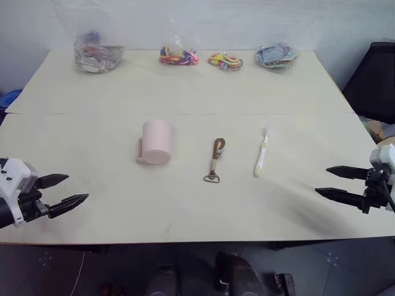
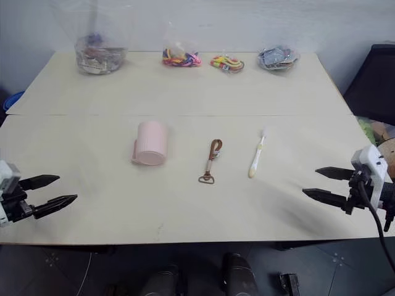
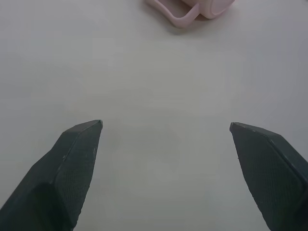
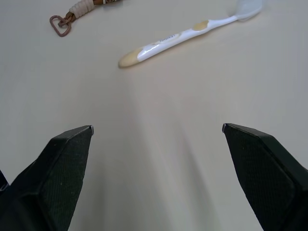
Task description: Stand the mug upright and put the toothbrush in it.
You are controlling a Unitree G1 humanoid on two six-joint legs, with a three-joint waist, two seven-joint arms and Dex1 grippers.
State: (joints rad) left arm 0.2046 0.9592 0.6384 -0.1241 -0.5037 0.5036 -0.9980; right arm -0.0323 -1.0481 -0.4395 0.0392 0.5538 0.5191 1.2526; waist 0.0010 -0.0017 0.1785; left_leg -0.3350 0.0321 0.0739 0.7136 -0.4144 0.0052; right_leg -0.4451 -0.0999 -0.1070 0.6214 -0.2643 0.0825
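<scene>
The pale pink ribbed mug [image 1: 155,142] rests left of the table's middle with its handle toward the left. I cannot tell whether it lies on its side or stands mouth down. The toothbrush [image 1: 261,158], pale yellow handle and white head, lies flat right of centre with its bristle end pointing away from me. My left gripper [image 1: 78,187] hovers open near the front left edge, well short of the mug [image 3: 192,9]. At the front right my right gripper [image 1: 321,180] also stands open, with the toothbrush [image 4: 183,36] ahead of it. Nothing is between either pair of fingers.
A brown strap keychain [image 1: 215,160] with a metal clip lies between the mug and the toothbrush. Along the table's far edge sit several clear bags of small items [image 1: 97,52], [image 1: 178,55], [image 1: 225,61], [image 1: 277,55]. A dark object [image 1: 376,80] stands beyond the table's right side.
</scene>
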